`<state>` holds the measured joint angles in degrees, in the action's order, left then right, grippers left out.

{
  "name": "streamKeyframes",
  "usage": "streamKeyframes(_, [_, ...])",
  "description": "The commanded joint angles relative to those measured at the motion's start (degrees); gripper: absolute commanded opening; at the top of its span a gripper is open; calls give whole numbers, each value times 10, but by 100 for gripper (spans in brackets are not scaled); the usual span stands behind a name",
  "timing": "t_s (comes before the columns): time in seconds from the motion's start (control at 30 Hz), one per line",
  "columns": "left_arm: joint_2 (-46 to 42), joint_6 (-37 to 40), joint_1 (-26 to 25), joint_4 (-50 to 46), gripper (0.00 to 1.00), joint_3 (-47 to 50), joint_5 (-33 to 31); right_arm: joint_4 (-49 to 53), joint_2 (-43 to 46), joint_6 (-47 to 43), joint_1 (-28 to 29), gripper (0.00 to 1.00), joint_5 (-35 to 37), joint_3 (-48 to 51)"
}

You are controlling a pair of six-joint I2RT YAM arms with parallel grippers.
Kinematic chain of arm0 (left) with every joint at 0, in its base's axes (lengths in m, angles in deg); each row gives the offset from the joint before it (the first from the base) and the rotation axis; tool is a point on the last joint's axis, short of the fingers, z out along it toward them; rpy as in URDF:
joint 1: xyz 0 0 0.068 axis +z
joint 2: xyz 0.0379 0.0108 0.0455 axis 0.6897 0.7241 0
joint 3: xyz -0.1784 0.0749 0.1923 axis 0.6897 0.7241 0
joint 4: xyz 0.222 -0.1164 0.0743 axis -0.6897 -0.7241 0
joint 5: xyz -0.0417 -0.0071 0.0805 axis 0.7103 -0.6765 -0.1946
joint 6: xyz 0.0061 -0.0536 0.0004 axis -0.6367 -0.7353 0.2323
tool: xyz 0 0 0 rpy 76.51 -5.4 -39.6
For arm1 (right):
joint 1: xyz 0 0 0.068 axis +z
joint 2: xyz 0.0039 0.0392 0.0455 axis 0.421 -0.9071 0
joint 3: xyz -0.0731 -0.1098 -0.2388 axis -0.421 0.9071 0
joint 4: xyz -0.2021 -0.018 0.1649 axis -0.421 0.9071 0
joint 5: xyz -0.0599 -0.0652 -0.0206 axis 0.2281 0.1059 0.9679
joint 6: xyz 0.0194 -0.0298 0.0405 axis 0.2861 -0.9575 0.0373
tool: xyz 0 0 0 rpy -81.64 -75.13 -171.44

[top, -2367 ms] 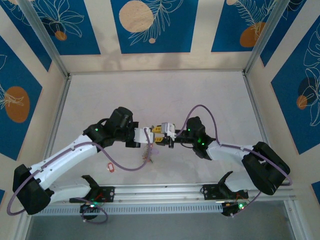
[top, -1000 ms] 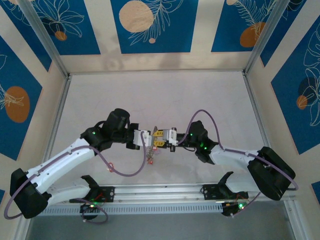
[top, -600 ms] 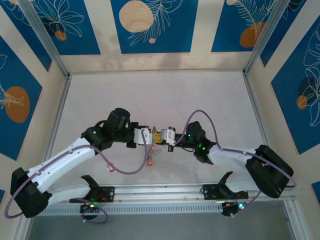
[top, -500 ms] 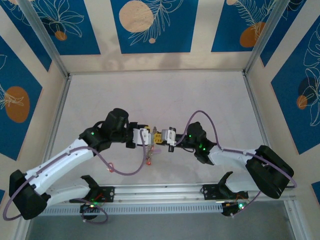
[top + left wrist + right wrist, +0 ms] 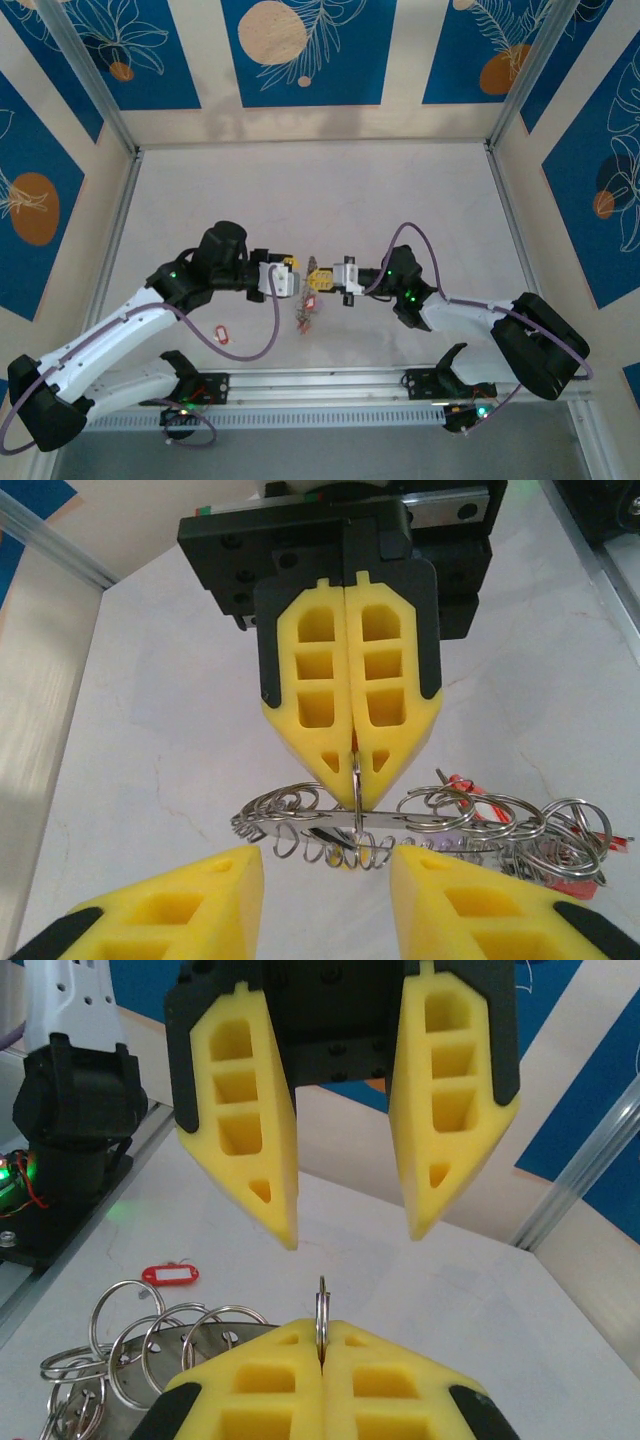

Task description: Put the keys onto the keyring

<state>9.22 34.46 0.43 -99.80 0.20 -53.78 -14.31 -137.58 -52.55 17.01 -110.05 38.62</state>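
The keyring (image 5: 440, 822), a flat grey plate fringed with split rings, hangs edge-on between the two grippers. One thin split ring (image 5: 321, 1312) on it is pinched upright in my right gripper (image 5: 322, 1328), which is shut. Seen from the left wrist, the right gripper (image 5: 353, 780) points down onto the plate. My left gripper (image 5: 322, 855) is open, one finger on each side just short of the plate and touching nothing. Red key tags (image 5: 465, 785) dangle at the plate's near side. From above, the left gripper (image 5: 288, 281) faces the right gripper (image 5: 322, 283) over the hanging cluster (image 5: 305, 312).
A single red key tag (image 5: 222, 331) lies on the white table (image 5: 320, 190) near the left arm's cable, also seen as a red tag (image 5: 170, 1275) from the right wrist. The metal rail (image 5: 320, 385) and both arm bases line the near edge.
The left arm has drawn back to the left, its gripper a little higher. The keyring cluster stays under the right gripper, which has shifted slightly downward.
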Motion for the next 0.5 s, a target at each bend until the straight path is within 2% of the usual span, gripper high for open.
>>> streamKeyframes(0.0, [-2,-1,4,28,37,16,40,-43,9,6,-6,0,-31,-12])
streamKeyframes(0.2, [17,-12,4,60,31,21,66,-46,-2,9,-5,0,-39,-21])
streamKeyframes(0.47, [40,-3,4,66,29,21,90,-49,-3,13,-5,0,-33,-23])
